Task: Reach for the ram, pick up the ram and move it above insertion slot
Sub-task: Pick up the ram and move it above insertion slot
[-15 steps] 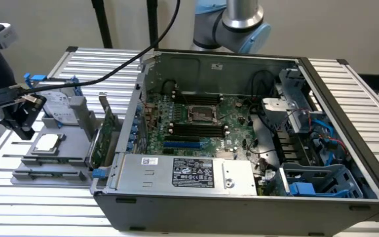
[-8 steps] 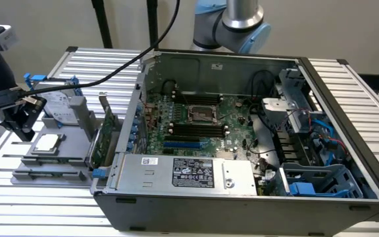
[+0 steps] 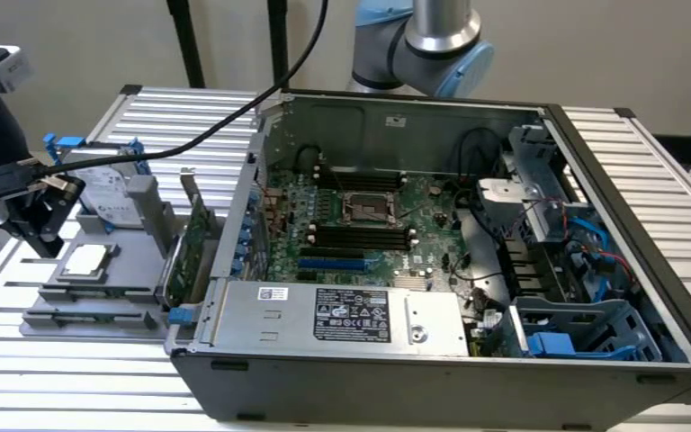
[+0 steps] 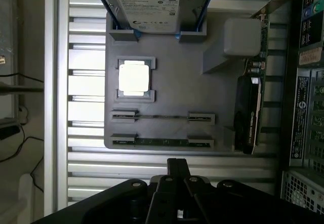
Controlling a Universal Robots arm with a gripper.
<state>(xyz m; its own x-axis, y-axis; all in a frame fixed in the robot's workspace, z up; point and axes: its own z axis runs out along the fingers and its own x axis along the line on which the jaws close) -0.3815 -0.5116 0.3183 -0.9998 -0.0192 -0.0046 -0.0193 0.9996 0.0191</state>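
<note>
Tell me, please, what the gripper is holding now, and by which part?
Nothing, as far as it shows: the gripper is apart from the ram, which lies in the gray tray.

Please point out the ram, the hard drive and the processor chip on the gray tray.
ram (image 4: 162, 142), wrist view, middle of its green edge.
hard drive (image 4: 152, 4), wrist view, on its white label.
processor chip (image 4: 134, 77), wrist view, centre of its metal lid.
</note>
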